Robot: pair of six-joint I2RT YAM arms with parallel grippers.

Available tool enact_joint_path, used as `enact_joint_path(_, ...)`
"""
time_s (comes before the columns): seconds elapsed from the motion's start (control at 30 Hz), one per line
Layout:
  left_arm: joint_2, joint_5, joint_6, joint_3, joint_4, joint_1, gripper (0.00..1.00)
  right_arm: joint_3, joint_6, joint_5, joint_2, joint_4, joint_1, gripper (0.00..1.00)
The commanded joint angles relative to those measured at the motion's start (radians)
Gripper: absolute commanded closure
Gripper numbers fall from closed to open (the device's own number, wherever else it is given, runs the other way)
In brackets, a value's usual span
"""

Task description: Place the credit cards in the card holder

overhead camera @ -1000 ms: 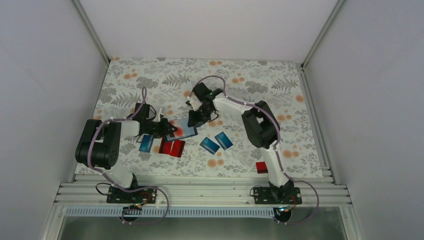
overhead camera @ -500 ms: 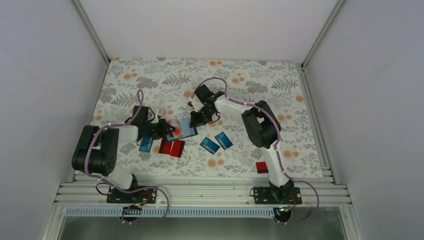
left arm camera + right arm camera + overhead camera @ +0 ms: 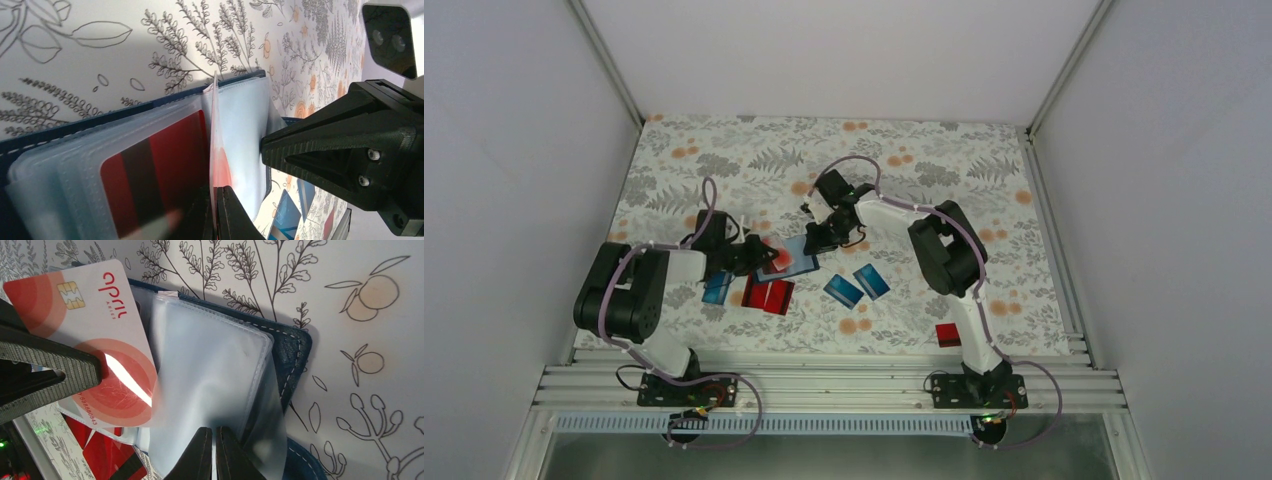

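Your left gripper [image 3: 216, 214] is clenched on the long edge of a white card [image 3: 85, 330] with red circles. It holds the card tilted on edge over the open holder [image 3: 296, 347], which lies near the middle of the table [image 3: 724, 150], a little toward the near edge. Your right gripper [image 3: 213, 452] is clamped on one clear sleeve [image 3: 215, 370] of the holder and lifts it off the navy cover. The card's free corner meets that sleeve, but you cannot tell whether it is inside a pocket. From the left wrist the card shows as a thin line standing between the sleeves. A red striped card [image 3: 145, 185] sits in a sleeve on one side of it, and the right gripper's black body is just beyond the holder. The two grippers are close together over the holder and do not touch. Loose on the table, a blue card [image 3: 716, 287] lies left of the holder and a red pair [image 3: 769, 296] lies just nearer than it. Two more blues [image 3: 843, 291] [image 3: 871, 281] lie side by side to the right. A lone red [image 3: 947, 334] sits at the near edge beside the right arm.
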Motion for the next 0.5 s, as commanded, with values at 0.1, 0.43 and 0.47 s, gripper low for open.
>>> enact_joint_path(0.1, 0.033, -0.024, -0.019, -0.006, 0.038, -0.023, 0.98, -0.062, -0.016, 0.062, 0.055, -0.077, 0.011, 0.95)
enact_joint_path(0.43, 0.033, 0.073, 0.053, -0.01, -0.071, -0.024, 0.98, -0.058, -0.009, 0.052, 0.058, -0.071, 0.007, 0.95)
enact_joint_path(0.47, 0.047, 0.083, 0.058, -0.006, -0.073, -0.025, 0.98, -0.058, -0.008, 0.048, 0.06, -0.069, 0.007, 0.95)
